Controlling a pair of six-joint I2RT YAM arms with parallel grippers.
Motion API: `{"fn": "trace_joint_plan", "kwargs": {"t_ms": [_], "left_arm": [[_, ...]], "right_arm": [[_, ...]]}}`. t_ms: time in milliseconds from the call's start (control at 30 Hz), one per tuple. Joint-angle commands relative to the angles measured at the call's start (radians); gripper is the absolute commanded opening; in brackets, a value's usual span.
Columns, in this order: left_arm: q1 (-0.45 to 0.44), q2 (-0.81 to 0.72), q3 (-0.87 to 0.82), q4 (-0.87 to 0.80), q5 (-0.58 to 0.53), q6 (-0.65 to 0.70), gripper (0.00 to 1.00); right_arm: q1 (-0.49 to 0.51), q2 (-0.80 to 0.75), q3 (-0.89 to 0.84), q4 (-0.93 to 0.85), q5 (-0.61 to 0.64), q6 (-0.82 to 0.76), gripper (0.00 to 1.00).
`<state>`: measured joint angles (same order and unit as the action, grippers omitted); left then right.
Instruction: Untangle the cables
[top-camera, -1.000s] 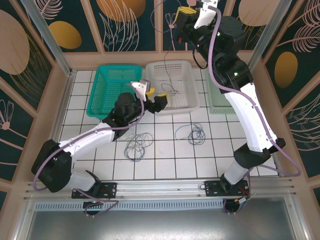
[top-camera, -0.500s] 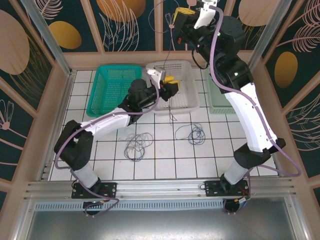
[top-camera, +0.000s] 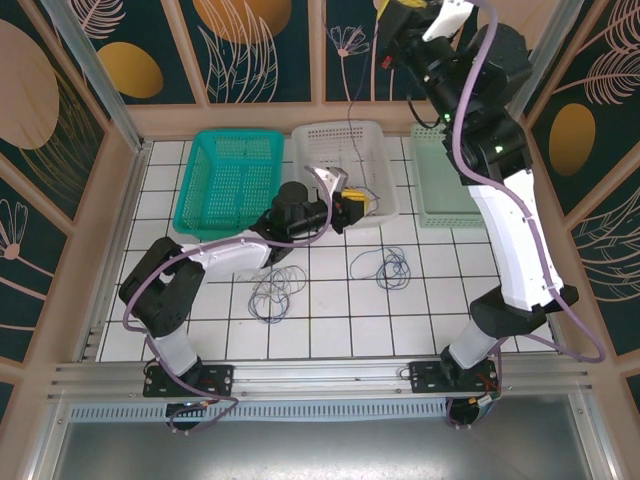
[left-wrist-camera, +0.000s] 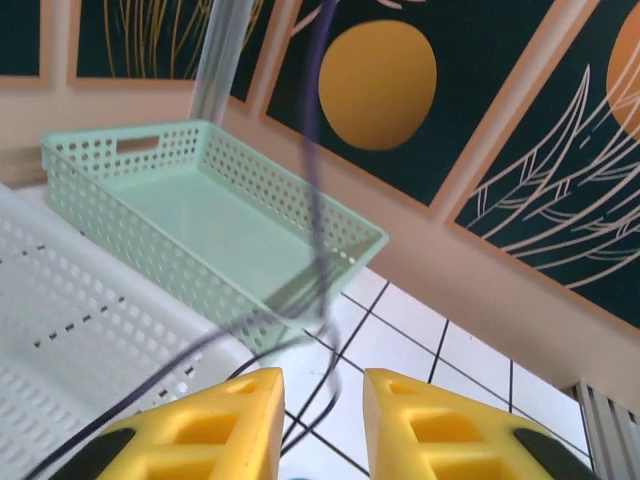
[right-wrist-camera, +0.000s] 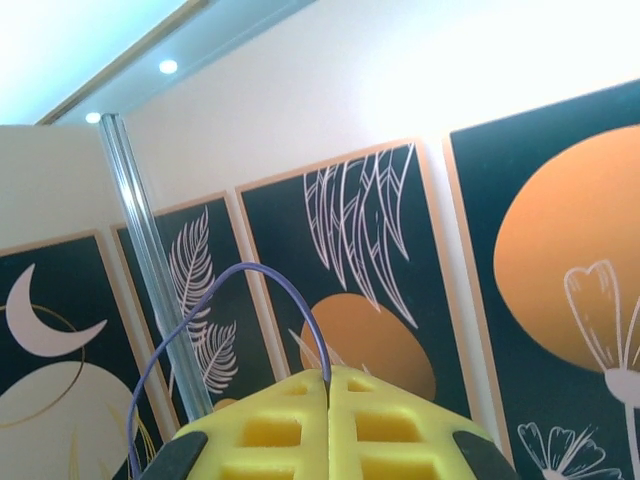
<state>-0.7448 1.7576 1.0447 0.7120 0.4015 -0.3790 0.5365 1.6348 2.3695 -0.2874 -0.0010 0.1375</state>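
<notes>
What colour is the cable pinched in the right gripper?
Bluish-purple cable; clearest in right wrist view.

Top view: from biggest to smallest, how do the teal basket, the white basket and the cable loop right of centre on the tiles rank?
Largest: teal basket and white basket, too alike to rank.
Smallest: cable loop, clearly smaller than either.

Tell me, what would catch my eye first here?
The right hand, raised high against the wall panels, is pinched shut on a thin purple cable. Lower down, the left hand sits open at the white basket, a dark wire running between its yellow fingers. More cable loops lie loose on the white tiles.
</notes>
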Motion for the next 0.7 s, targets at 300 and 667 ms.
{"fn": "trace_joint_plan", "kwargs": {"t_ms": [300,667], "left_arm": [[-0.040,-0.037,-0.066,-0.039,-0.030,0.015,0.22],[-0.041,-0.160,-0.045,-0.114,-0.236,0.158,0.52]], "right_arm": [[-0.053,-0.028,0.094,0.022,-0.002,0.045,0.00],[-0.053,-0.038,0.086,0.004,-0.038,0.065,0.00]]}}
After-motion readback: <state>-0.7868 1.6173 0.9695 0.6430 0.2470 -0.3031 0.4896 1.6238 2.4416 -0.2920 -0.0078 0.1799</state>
